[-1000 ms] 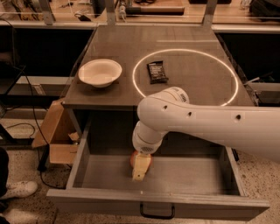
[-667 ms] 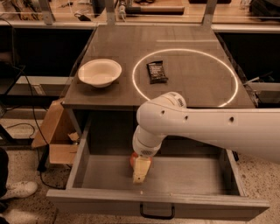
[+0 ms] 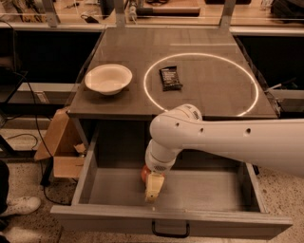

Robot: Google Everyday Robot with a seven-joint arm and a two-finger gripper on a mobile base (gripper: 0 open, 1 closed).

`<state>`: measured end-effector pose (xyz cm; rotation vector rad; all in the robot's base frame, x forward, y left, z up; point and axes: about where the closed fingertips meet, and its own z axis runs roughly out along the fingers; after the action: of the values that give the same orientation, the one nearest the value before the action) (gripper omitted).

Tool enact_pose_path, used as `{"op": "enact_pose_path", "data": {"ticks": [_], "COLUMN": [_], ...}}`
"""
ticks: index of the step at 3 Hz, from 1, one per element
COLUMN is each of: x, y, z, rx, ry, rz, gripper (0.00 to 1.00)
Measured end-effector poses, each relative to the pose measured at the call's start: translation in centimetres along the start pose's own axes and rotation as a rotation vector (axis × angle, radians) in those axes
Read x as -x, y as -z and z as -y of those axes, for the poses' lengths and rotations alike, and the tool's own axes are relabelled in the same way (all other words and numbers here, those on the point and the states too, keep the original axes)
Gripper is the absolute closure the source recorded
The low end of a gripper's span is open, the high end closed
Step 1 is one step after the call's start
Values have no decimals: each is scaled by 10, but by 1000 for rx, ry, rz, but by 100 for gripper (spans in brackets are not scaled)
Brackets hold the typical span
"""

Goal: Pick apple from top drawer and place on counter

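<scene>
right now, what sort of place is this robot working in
Probably a lab or workshop, not a home: the counter bears a white circle, a cluttered workbench runs behind, a cardboard box sits on the floor. The hand is down in the open drawer by the apple.

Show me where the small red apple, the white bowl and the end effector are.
small round red apple [image 3: 144, 173]: camera view, visible left side.
round white bowl [image 3: 108, 79]: camera view, inner bottom.
end effector [image 3: 152, 191]: camera view, pale tip, inside open grey drawer [image 3: 209, 190].
</scene>
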<state>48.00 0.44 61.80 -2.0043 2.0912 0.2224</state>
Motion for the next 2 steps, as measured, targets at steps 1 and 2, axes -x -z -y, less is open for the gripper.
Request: {"op": "enact_pose_path", "data": {"ticks": [1,2], "x": [0,0], "y": [-6,-6], "z": [-2,-2], "rx": [17,17], "ry": [-5,-5], "rz": [5,5], "gripper": [3,26]}}
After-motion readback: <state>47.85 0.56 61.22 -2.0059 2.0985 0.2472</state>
